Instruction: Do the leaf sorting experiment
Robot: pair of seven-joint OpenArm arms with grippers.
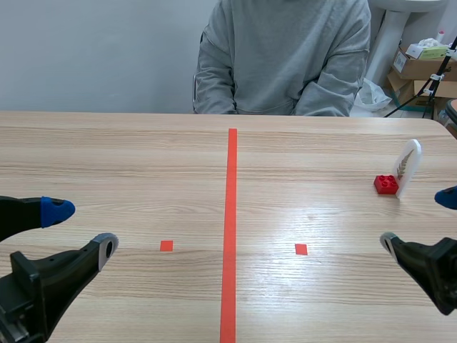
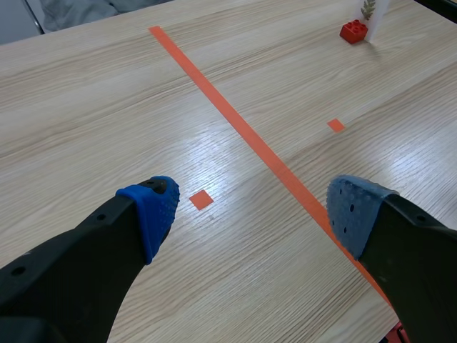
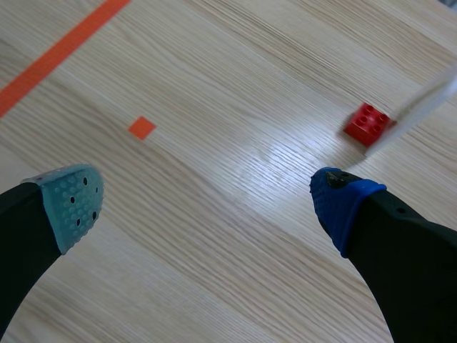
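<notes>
A small red brick [image 1: 385,184] stands on the table's right side, holding upright a white leaf-shaped card [image 1: 408,166] with a dried leaf in it. In the right wrist view the red brick [image 3: 368,124] lies ahead of the blue-padded finger, and the white card [image 3: 421,107] slants away from it. My right gripper [image 1: 420,220] is open, just nearer than the brick. My left gripper [image 1: 80,230] is open at the near left, far from the brick [image 2: 353,31]. Its fingers hold nothing.
A person in a grey sweatshirt [image 1: 282,57] sits across the table. An orange-red tape line [image 1: 230,229] splits the table down the middle, with a small square mark on each side. Cardboard boxes [image 1: 421,68] stand beyond the far right corner.
</notes>
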